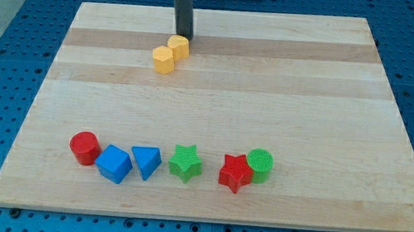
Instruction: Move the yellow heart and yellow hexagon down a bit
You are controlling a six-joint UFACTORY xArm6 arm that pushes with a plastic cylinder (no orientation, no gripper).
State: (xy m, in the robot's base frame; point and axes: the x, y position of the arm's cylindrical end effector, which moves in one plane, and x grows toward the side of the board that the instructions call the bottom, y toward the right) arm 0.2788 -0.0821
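Note:
Two yellow blocks sit touching near the view's top, left of centre. The upper right one (178, 47) looks like the yellow heart. The lower left one (164, 59) looks like the yellow hexagon. My tip (183, 36) stands just above the upper yellow block, at or very near its top edge. The dark rod rises from there out of the view's top.
A row of blocks lies near the view's bottom on the wooden board (304, 101): a red cylinder (84, 148), a blue cube (114, 163), a blue triangle (146, 161), a green star (185, 162), a red star (235, 172) and a green cylinder (260, 165).

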